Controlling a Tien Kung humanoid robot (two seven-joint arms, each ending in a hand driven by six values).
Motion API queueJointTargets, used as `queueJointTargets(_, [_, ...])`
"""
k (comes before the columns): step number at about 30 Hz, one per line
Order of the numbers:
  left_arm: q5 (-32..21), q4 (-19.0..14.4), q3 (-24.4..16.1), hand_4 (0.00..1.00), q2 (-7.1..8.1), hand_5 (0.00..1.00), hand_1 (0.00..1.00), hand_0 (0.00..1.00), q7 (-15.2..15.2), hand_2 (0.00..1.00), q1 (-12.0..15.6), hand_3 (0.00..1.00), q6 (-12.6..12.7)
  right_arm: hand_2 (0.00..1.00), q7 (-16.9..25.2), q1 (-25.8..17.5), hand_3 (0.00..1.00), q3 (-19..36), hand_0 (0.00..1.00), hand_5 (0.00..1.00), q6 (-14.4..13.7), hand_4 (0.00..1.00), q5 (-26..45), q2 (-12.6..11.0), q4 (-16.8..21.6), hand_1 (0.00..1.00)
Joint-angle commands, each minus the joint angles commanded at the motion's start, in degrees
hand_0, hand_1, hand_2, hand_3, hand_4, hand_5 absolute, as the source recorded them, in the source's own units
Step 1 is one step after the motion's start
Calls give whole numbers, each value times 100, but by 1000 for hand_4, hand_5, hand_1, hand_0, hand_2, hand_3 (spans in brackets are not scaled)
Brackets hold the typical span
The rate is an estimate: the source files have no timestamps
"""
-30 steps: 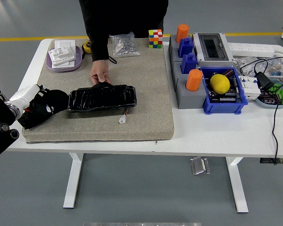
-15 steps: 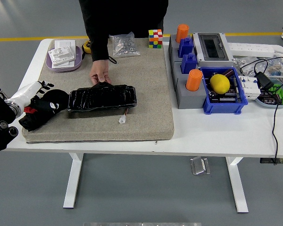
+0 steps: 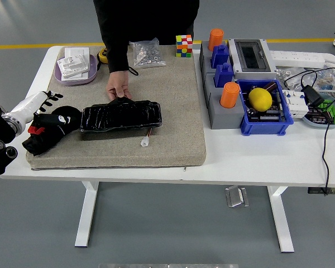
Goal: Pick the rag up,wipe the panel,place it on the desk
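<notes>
One rag: a crumpled black cloth rag with a small red tag [image 3: 49,129], lying on the left end of the tan felt mat [image 3: 167,106], its long axis running from the mat's near-left corner up toward the panel. One panel: a glossy black oblong plastic panel [image 3: 121,116], just right of the rag and touching its upper end, long axis across the mat. My left hand [image 3: 38,101] is just up-left of the rag, white-sleeved, black fingers [image 3: 51,95] spread and holding nothing; I judge it the only arm placed for any further move, as my right arm is out of view. One person's hand [image 3: 118,86] rests on the panel's far edge. Beyond the panel: one multicoloured puzzle cube [image 3: 183,46], one yellow ball [image 3: 260,99] in one blue plastic bin [image 3: 285,114].
</notes>
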Motion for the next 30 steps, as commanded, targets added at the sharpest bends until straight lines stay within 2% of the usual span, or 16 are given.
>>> queueJointTargets(8, [67, -506, -547, 998, 117, 541, 817, 667, -49, 866, 164, 860, 31, 667, 6, -7, 576, -32, 724, 413, 0, 998, 46, 7, 0, 585])
queueJointTargets(14, [-64, -1012, -1073, 998, 172, 555, 802, 659, -257, 846, 321, 853, 169, 666, 0, -14, 576, -11, 724, 413, 1, 998, 41, 9, 0, 586])
queueJointTargets(17, [-421, -1147, -1282, 998, 148, 555, 802, 659, -469, 846, 407, 853, 313, 666, 6, -17, 576, -43, 724, 413, 0, 998, 70, 17, 0, 586])
queueJointTargets(18, [-658, -1199, -1346, 998, 137, 555, 802, 659, -573, 846, 444, 853, 374, 666, 7, -17, 576, -28, 724, 413, -3, 998, 60, 22, 0, 586])
queueJointTargets(19, [-857, -1230, -1392, 992, 127, 539, 762, 638, -649, 813, 469, 820, 428, 666, 12, -17, 575, -43, 724, 414, -5, 998, 74, 25, 0, 586])
queueJointTargets(21, [-1296, -1330, -1536, 992, 92, 539, 762, 638, -847, 813, 536, 820, 527, 666, 17, -13, 575, -57, 724, 414, -9, 998, 93, 32, 0, 586])
queueJointTargets(28, [-2485, -1643, -2040, 970, -50, 519, 753, 644, -1406, 786, 751, 818, 558, 666, 61, -21, 575, -230, 724, 413, -21, 998, 268, 57, 0, 586])
queueJointTargets(30, [-2740, -1721, -2148, 970, -93, 519, 753, 644, -1516, 786, 821, 818, 560, 666, 123, -27, 575, -486, 724, 413, -33, 998, 521, 64, 0, 586])
